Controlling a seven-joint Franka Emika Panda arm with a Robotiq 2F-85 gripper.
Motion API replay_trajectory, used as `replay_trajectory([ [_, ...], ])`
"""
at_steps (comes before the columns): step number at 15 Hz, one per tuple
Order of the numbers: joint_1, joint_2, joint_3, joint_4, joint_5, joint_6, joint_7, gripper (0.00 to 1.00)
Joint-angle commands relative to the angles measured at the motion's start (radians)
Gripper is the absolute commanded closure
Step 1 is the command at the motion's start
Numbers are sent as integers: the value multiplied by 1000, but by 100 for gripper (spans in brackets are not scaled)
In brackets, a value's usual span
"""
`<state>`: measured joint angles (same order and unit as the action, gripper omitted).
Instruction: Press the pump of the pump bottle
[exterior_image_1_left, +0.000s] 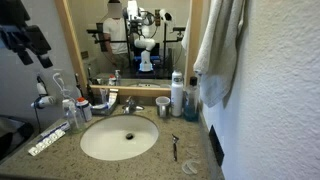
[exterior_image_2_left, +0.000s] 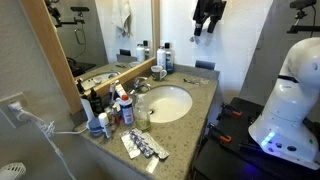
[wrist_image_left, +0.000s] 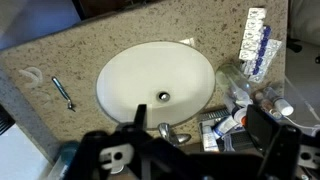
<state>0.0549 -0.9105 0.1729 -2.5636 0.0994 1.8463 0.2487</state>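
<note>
Currently the gripper (exterior_image_2_left: 207, 15) hangs high above the counter (exterior_image_2_left: 185, 125), well clear of everything on it. In the wrist view its fingers (wrist_image_left: 270, 150) stand wide apart with nothing between them.

The pump bottle (wrist_image_left: 232, 80) stands just beside the sink (wrist_image_left: 120, 70), at the cluttered end of the counter away from the towel (exterior_image_1_left: 215, 45), about midway between the back and front edges. It also shows in an exterior view (exterior_image_2_left: 143, 118), upright. The pump (exterior_image_2_left: 143, 110) is small and pale, and which way its nozzle points cannot be told.

Assessment of the step: the approach is not yet made.
- The arm needs to travel across to that end and line up directly over the pump head.
- The press is best made straight down along the bottle's axis, preferably with the fingers drawn together to give one blunt contact.
- An off-centre push is likely to tip or skid so light a bottle.

Obstructions noted:
- Toothbrushes and tubes (exterior_image_2_left: 112, 105) crowd the back edge close behind the bottle, so the fingers have little room on that side.
- A blister pack (wrist_image_left: 257, 40) lies near the front corner of the same end.
- The tap (exterior_image_1_left: 130, 103) and a cup (exterior_image_1_left: 162, 105) stand at the back edge, behind the sink.
- A tall white bottle (exterior_image_1_left: 177, 92) and a dark blue one (exterior_image_1_left: 190, 98) stand at the towel end, well apart from the target and not to be mistaken for it.
- A razor (exterior_image_1_left: 175, 147) lies about midway between the back and front edges on that side, out of the way.
</note>
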Motion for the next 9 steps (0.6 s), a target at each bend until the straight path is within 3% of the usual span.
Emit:
replay_trajectory([
  [1, -2, 1, 1, 3, 1, -3, -1, 0],
  [6, -4, 16, -2, 13, -9, -5, -12, 0],
  [9, 8, 87, -17, 65, -39, -7, -94, 0],
])
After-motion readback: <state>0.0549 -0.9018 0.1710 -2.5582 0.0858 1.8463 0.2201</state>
